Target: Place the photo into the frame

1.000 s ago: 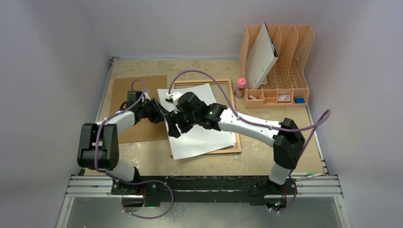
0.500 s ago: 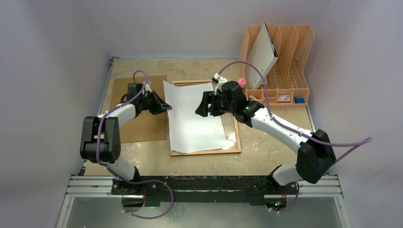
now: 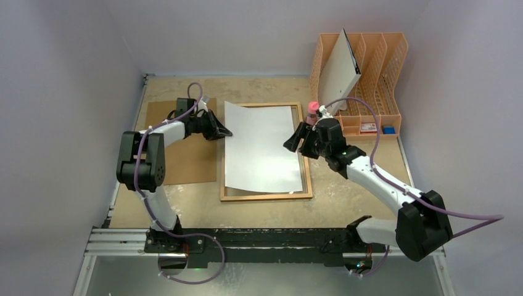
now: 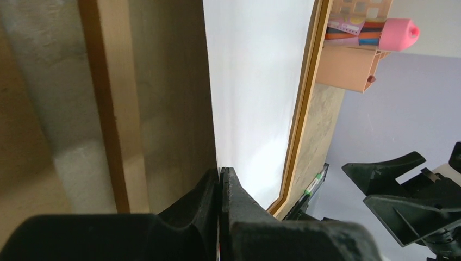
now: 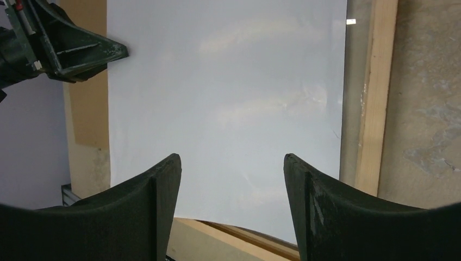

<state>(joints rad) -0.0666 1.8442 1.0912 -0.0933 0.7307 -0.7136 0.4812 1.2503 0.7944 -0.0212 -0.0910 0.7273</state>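
Tan bench [image 3: 345,197]: photo [image 3: 262,148], blank side up, now sits approx square over frame [image 3: 265,196] btwn grippers, no longer skewed; L gripper [image 3: 226,132] pinched shut on its edge, R gripper [image 3: 293,143] let go, wide open, so nearly seated.

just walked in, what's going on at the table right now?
Two arms are fitting the photo, blank white back up, into the frame. The left gripper is shut on the photo's left edge; the right gripper hangs open over its right edge, holding nothing. The sheet is over the frame, roughly lined up with its edges; its left edge is still held up, so it is not fully seated. The brown backing board lies to the left, off the frame.
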